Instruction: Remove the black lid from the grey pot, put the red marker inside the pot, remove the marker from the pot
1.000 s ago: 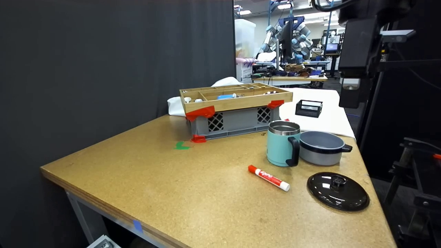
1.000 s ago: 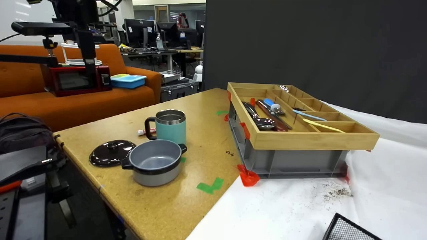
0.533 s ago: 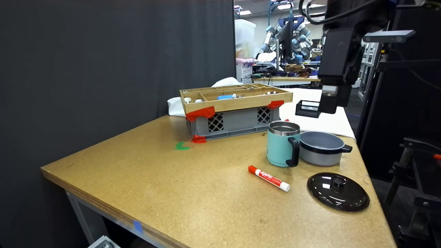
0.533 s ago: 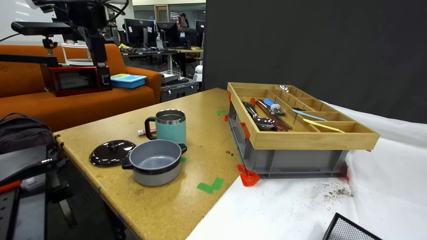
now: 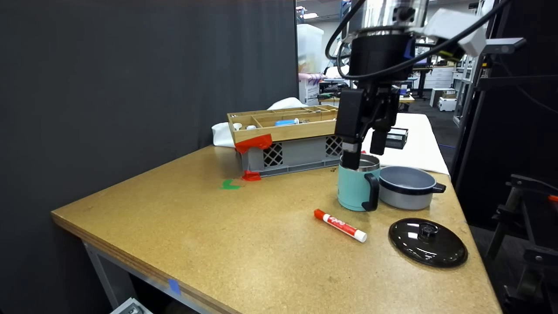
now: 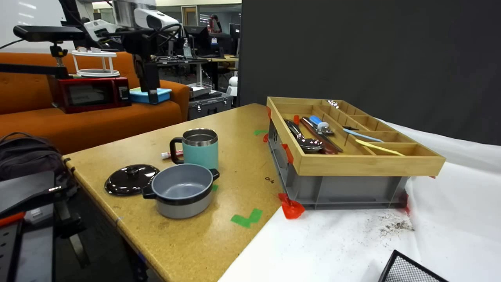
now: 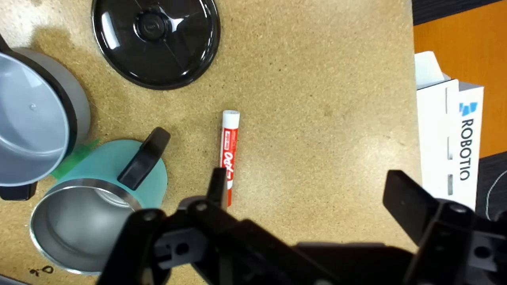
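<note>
Gripper [image 7: 307,188] hangs above table [image 7: 328,118], fingers spread wide. Wrist view: table surface shows between them, its edge just beside one finger. Red marker [image 7: 229,150] lies lower, partly hidden behind the other fingertip. Past that finger: teal mug [image 6: 201,152], then grey pot [image 6: 183,208], uncovered, grey inside visible; black lid [image 7: 156,51] near it. Wooden tray [image 6: 364,167], apart from gripper, holds utensils [image 6: 310,145].

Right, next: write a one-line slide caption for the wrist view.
Open and empty, the gripper hangs over the table: marker, mug, uncovered pot, and the lid lying apart.
</note>
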`<move>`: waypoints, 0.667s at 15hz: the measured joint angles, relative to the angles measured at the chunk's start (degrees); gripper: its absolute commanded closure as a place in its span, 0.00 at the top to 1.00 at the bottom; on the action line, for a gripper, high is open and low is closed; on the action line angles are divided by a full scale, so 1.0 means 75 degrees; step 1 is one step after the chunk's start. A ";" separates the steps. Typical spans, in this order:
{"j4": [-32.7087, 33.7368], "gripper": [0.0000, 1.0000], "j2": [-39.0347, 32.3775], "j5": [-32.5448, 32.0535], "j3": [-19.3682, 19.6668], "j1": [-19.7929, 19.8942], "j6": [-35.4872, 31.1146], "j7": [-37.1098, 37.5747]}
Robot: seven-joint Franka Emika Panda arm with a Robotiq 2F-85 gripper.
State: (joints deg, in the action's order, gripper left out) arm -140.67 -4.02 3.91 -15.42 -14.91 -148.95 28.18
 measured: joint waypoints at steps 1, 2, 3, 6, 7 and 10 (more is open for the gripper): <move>0.0159 1.00 -0.0195 -0.0007 0.0081 0.0001 -0.0003 0.0093; 0.0309 1.00 -0.0377 -0.0007 0.0163 0.0002 -0.0007 0.0175; 0.0432 1.00 -0.0538 -0.0005 0.0239 0.0001 -0.0022 0.0267; 0.0703 1.00 -0.1007 -0.0003 0.0440 -0.0008 -0.0128 0.0466; 0.0773 1.00 -0.1162 -0.0003 0.0496 -0.0017 -0.0188 0.0491; 0.0935 1.00 -0.1581 -0.0003 0.0606 -0.0086 -0.0342 0.0501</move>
State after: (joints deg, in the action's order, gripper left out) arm -133.66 -15.88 3.89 -10.87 -15.55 -151.52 31.93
